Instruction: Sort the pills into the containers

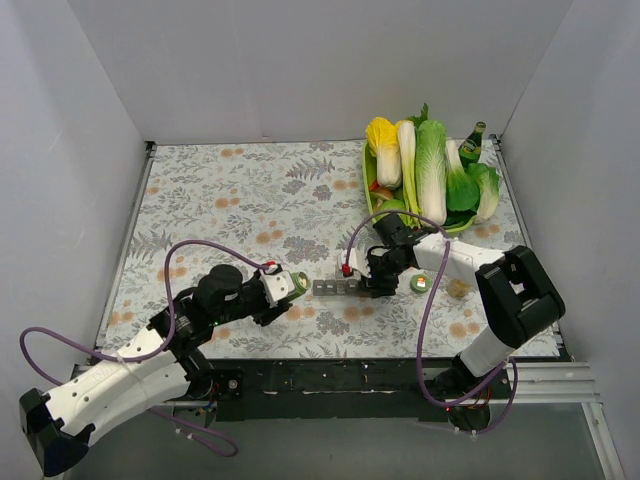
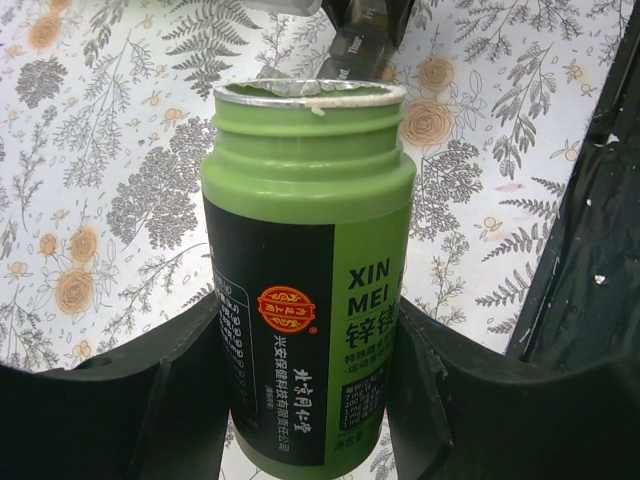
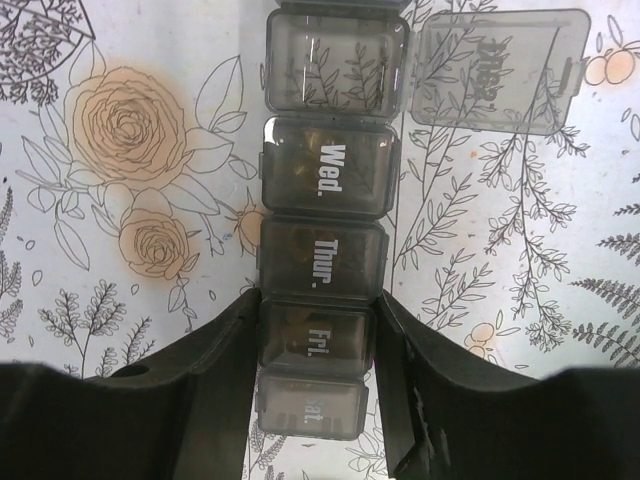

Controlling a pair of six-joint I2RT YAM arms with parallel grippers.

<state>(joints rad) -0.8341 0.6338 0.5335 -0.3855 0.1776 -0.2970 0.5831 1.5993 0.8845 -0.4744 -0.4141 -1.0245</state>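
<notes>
My left gripper [image 1: 274,290] [image 2: 305,345] is shut on a green bottle [image 1: 297,282] [image 2: 300,200]. The bottle has no cap, and its foil-rimmed mouth points away toward the containers. The containers [image 1: 330,288] [image 3: 322,258] are a smoky grey strip of day-marked boxes lying on the flowered cloth. My right gripper [image 1: 372,284] [image 3: 315,340] is shut across the strip at the "Fri." box. One box near the far end stands open with its lid [image 3: 497,70] flipped to the right. The other boxes in view have their lids down. No pills show plainly, only dim brownish shapes through the lids.
A green tray [image 1: 372,195] of cabbages and leafy greens sits at the back right, with a dark green glass bottle [image 1: 472,143] in it. A green cap [image 1: 420,284] and a small yellowish lump [image 1: 459,290] lie just right of my right gripper. Purple cables loop over both arms.
</notes>
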